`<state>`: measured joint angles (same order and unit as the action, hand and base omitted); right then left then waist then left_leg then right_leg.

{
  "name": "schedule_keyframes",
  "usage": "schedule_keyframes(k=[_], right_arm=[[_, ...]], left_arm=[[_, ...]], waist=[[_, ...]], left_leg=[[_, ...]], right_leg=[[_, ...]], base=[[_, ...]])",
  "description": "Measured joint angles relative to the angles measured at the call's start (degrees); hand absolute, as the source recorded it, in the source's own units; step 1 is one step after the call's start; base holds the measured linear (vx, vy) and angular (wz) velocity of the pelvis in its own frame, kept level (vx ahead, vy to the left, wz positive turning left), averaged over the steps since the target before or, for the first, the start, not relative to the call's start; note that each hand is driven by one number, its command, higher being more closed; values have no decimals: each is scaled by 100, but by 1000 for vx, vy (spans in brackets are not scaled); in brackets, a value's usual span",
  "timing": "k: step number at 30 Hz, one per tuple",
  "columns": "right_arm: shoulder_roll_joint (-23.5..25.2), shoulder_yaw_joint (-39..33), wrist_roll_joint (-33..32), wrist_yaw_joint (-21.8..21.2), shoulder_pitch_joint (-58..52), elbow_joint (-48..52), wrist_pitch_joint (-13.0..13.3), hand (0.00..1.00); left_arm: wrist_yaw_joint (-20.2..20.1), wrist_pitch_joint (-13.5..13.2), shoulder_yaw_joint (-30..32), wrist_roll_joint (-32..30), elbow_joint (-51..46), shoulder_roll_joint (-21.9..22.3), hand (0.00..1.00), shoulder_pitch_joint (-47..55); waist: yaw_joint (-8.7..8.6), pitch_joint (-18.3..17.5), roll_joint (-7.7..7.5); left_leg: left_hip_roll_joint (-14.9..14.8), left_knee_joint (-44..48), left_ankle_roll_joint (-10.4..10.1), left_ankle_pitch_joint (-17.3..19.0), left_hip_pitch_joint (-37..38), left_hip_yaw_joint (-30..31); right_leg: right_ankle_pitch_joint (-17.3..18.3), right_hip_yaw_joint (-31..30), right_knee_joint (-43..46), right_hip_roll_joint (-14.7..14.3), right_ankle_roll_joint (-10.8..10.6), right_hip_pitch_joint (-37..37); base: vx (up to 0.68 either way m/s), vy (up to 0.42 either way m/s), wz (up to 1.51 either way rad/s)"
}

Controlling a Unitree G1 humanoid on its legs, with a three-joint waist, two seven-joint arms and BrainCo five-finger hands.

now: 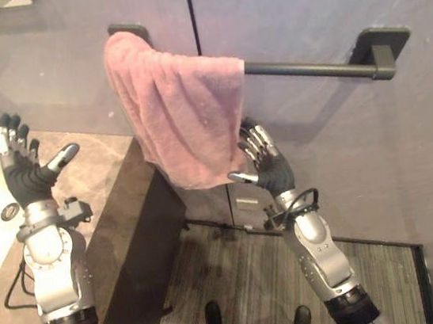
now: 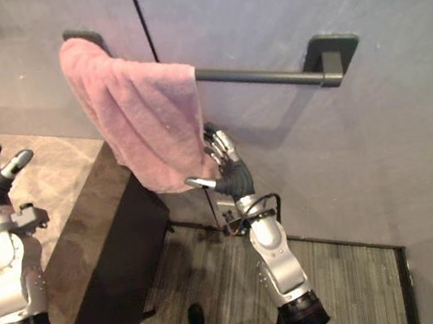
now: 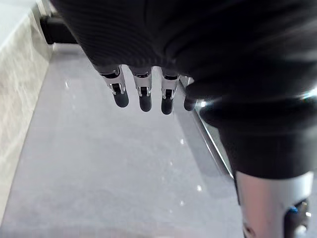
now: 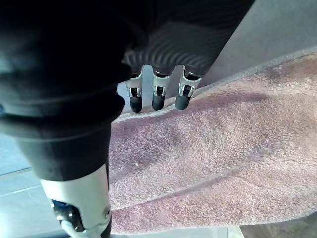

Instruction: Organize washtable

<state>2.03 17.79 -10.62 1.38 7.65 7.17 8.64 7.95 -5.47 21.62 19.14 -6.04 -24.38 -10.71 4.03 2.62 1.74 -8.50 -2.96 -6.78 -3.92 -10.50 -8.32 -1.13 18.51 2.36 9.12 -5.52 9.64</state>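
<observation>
The pink towel (image 1: pixel 184 126), draped over the wall bar (image 1: pixel 308 70), is judged soft, light and limp, best taken at its hanging edge, beside which the right hand (image 1: pixel 271 172) is held spread.

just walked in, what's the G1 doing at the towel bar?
A pink towel hangs bunched at the left end of the dark wall bar. The right robot hand is open at the towel's lower edge, not gripping it. The left robot hand is raised, open and holding nothing, over the marble counter.
</observation>
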Motion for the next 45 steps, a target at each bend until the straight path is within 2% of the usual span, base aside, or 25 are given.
schedule_keyframes(k=[3,12,15,19,24,25,28,29,32,34,40,45], right_arm=[[-17,82,-68,-1,0,0,-3,0],[-30,340,-288,120,241,8,2,0],[-40,431,-392,123,240,80,3,0],[-55,591,-739,121,249,394,203,0],[-62,703,-964,133,258,730,314,0],[-61,740,-964,151,274,811,369,0],[-61,761,-975,219,322,966,387,0],[-58,767,-1015,223,347,1029,410,100],[-9,818,-1043,228,457,1029,421,100],[1,980,-1091,250,588,1029,427,100],[8,1168,-1009,363,845,944,374,100],[95,1184,-770,384,1260,375,268,100]], left_arm=[[-167,5,-208,265,233,-213,0,-210],[-671,121,-1203,1358,805,-1285,0,-656],[-798,151,-1492,1419,907,-1519,0,-689],[-806,190,-1939,1505,925,-1821,0,-929],[-748,188,-2154,1521,1135,-1982,0,-1291],[-743,187,-2203,1521,1135,-2017,100,-1345],[-658,187,-2375,1581,1135,-2023,100,-1452],[-672,188,-2523,1624,1135,-2024,100,-1561],[-675,187,-2794,1626,1120,-2023,100,-1807],[-646,175,-2798,1626,1107,-2019,100,-1907],[-505,111,-2765,1626,1102,-2010,100,-2084],[-502,102,-2644,1623,984,-1806,100,-2081]], waist=[[-4,124,50],[-7,474,83],[-7,501,87],[1,673,83],[28,779,76],[31,787,73],[72,787,72],[89,788,71],[70,796,58],[-10,816,30],[-6,896,24],[0,952,35]], left_leg=[[-1,0,0,0,-7,-5],[-38,99,1,1,-89,-29],[-49,110,1,1,-89,-45],[-61,174,1,2,-130,-53],[-71,269,1,1,-229,-111],[-71,306,1,1,-293,-107],[-68,343,1,1,-343,-117],[-66,361,1,0,-364,-124],[-66,374,1,1,-367,-146],[-76,376,1,1,-368,-218],[-143,382,-1,2,-363,-283],[-145,381,0,1,-360,-276]], right_leg=[[25,-17,88,1,36,61],[99,-111,355,1,90,257],[103,-129,365,2,92,268],[146,-144,479,8,112,330],[147,-194,573,14,113,451],[146,-189,579,20,113,488],[146,-200,642,72,113,560],[145,-206,650,80,112,581],[142,-227,654,83,113,591],[135,-299,665,74,119,647],[127,-338,662,3,123,668],[128,-329,662,-1,124,661]], base=[[0,0,0],[-11,-3,-3],[-20,-1,-4],[-45,-2,-1],[-49,0,-4],[-58,9,4],[-38,20,0],[-31,29,-3],[-17,12,-3],[-7,10,-15],[1,-1,-5],[0,0,0]])
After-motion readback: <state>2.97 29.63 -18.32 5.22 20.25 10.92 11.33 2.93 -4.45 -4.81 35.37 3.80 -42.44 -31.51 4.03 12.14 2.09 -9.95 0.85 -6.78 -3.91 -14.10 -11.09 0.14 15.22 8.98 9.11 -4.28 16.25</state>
